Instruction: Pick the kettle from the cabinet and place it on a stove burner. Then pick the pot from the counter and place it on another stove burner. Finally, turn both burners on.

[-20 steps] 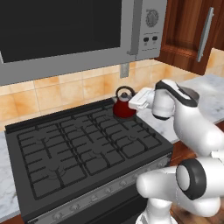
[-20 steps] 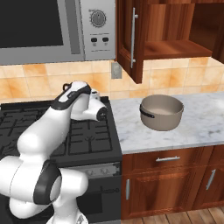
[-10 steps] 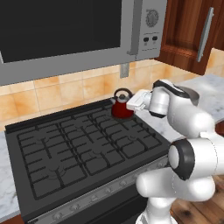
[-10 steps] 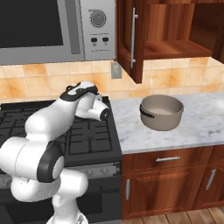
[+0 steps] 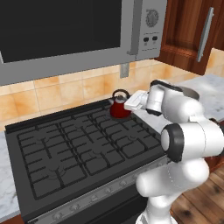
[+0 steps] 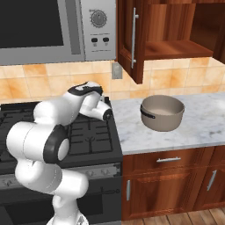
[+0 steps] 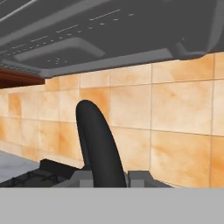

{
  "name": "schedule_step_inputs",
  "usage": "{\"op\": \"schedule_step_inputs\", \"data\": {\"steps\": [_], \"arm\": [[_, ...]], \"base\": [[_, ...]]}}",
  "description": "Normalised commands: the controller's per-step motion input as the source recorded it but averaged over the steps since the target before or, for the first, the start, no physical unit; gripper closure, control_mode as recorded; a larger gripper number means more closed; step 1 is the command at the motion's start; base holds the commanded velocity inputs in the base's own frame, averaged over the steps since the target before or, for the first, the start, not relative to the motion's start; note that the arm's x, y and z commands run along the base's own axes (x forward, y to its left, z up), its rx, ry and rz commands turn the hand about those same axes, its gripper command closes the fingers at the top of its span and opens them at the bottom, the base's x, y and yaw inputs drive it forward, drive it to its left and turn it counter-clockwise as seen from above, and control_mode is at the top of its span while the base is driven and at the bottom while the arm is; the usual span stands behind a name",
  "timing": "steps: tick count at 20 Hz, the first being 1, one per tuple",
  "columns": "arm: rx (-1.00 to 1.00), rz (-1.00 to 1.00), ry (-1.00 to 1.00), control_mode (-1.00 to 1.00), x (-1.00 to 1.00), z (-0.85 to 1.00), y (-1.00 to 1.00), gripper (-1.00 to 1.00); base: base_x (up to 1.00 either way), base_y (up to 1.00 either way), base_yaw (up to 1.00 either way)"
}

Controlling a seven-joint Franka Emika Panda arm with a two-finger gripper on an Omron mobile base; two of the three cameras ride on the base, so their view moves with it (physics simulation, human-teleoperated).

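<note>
The dark-red kettle [image 5: 119, 106] with its black arched handle [image 7: 98, 140] is at the back right burner [image 5: 124, 120] of the black stove [image 5: 78, 148]. I cannot tell whether it touches the grate. My gripper [image 5: 131, 104] is shut on the kettle's handle, which rises between the fingertips [image 7: 140, 177] in the hand view. The taupe-grey pot [image 6: 161, 112] stands on the marble counter [image 6: 193, 132], right of the stove. The cabinet [image 6: 176, 26] above it stands open, its door [image 6: 131, 39] swung out.
A grey microwave [image 5: 65, 30] hangs low over the stove, close above the hand. The knob strip [image 5: 87, 203] runs along the stove's front edge. An orange tiled wall [image 7: 175, 122] stands right behind the kettle. Wooden drawers [image 6: 169, 162] sit under the counter.
The kettle has sunk slightly and shifted left over the back right burner, still in the grip. The arm's elbow has risen higher.
</note>
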Motion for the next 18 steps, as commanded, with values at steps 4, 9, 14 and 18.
{"op": "schedule_step_inputs", "data": {"steps": [4, 9, 14, 18], "arm": [[0.0, 0.0, 0.0, -1.0, 0.34, -0.16, 0.04, 1.0], [0.0, 0.0, 0.0, -1.0, 0.32, -0.19, 0.02, 1.0], [0.0, 0.0, 0.0, -1.0, 0.34, -0.18, 0.03, 1.0], [0.0, 0.0, 0.0, -1.0, 0.35, -0.19, 0.05, 1.0]], "base": [[0.0, 0.0, 0.0], [0.0, 0.0, 0.0], [0.0, 0.0, 0.0], [0.0, 0.0, 0.0]]}}
